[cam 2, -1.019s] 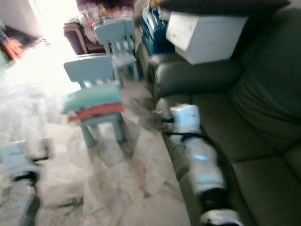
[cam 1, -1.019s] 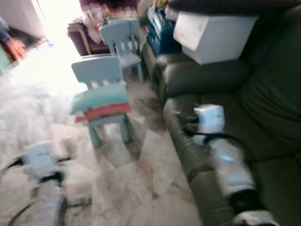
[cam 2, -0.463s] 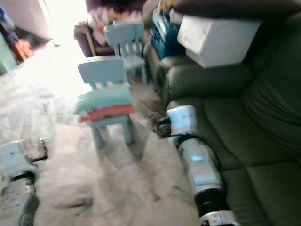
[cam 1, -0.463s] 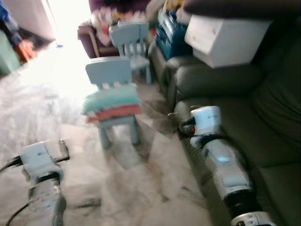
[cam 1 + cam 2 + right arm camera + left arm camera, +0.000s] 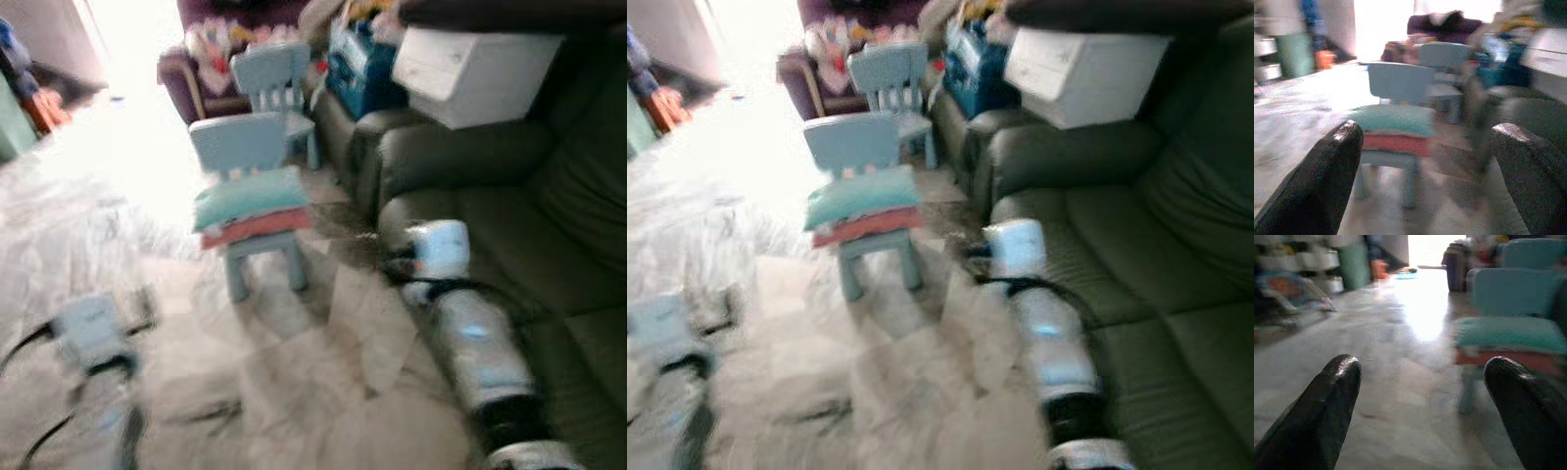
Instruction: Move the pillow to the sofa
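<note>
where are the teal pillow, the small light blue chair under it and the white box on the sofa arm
teal pillow [image 5: 251, 199], left eye view, middle of its top face
small light blue chair [image 5: 236, 143], left eye view, backrest panel
white box [image 5: 470, 73], left eye view, front side

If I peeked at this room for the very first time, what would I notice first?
Probably the little blue chair standing in the middle of the floor, with a teal pillow stacked on a red one on its seat. Next, the big dark sofa along the right side, with a white box at its far end. Both grippers, left and right, are open and point toward the chair.
</note>
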`<state>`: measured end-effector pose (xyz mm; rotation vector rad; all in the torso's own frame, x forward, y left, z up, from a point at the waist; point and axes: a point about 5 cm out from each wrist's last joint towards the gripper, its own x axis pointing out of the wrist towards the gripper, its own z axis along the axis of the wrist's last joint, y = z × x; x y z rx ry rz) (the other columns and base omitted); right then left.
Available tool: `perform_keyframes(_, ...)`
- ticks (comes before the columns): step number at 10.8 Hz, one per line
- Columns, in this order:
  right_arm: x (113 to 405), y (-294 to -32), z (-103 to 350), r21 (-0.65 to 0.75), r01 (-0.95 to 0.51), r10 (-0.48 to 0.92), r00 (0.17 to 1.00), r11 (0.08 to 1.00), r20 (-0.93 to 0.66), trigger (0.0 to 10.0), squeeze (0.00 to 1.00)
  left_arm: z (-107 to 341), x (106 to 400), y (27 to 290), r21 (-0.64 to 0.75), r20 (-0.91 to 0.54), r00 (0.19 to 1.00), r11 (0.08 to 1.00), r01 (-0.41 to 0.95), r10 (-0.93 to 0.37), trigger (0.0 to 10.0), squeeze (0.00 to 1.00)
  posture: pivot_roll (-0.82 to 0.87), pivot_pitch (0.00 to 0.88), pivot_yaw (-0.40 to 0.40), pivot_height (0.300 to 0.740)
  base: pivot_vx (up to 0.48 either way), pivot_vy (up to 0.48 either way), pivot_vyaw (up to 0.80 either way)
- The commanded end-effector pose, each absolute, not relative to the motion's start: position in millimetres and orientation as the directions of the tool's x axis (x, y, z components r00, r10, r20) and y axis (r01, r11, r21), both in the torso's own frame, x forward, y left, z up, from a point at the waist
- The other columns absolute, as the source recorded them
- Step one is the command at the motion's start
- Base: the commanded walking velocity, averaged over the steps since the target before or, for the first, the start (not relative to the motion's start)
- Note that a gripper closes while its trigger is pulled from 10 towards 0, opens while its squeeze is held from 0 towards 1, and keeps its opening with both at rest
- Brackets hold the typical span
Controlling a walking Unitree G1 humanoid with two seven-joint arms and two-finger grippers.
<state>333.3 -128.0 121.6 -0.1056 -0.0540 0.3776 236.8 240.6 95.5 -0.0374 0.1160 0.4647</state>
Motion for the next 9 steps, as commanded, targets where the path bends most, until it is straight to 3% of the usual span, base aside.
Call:
perform_keyframes(1,335.7,-134.6,127.8,-0.127,-0.345,0.353,0.934,0.930,0.049,10.0,0.00,101.2,241.1,236.8,-0.011,-0.094,0.895,0.898,-0.439,0.436,10.0,0.00,-0.16,0.043,0.080,0.740,0.000,0.000,0.00)
perform_keyframes(3,336.2,-135.0,129.0,-0.118,-0.344,0.352,0.935,0.931,0.052,10.0,0.00,104.8,241.7,240.8,0.033,-0.094,0.879,0.884,-0.466,0.467,10.0,0.00,-0.15,0.045,0.079,0.740,0.000,0.000,0.00)
perform_keyframes(4,337.1,-134.6,130.4,-0.104,-0.345,0.352,0.934,0.933,0.054,10.0,0.00,104.0,239.4,246.0,-0.068,-0.124,0.871,0.871,-0.486,0.476,10.0,0.00,-0.15,0.045,0.079,0.740,0.000,0.000,0.00)
perform_keyframes(5,337.5,-133.8,131.3,-0.101,-0.347,0.353,0.934,0.933,0.056,10.0,0.00,111.5,238.4,245.9,-0.100,-0.060,0.910,0.904,-0.415,0.411,10.0,0.00,-0.14,0.042,0.076,0.740,0.000,0.000,0.00)
perform_keyframes(6,337.9,-132.5,130.6,-0.092,-0.349,0.355,0.933,0.932,0.054,10.0,0.00,112.7,235.8,250.3,-0.043,-0.057,0.881,0.881,-0.472,0.469,10.0,0.00,-0.13,0.032,0.070,0.740,0.000,0.000,0.00)
perform_keyframes(9,345.0,-95.1,127.0,-0.040,-0.454,0.455,0.889,0.890,0.044,10.0,0.00,120.2,208.3,262.2,-0.002,-0.026,0.860,0.860,-0.510,0.510,10.0,0.00,0.02,0.000,0.024,0.740,0.000,0.000,0.00)
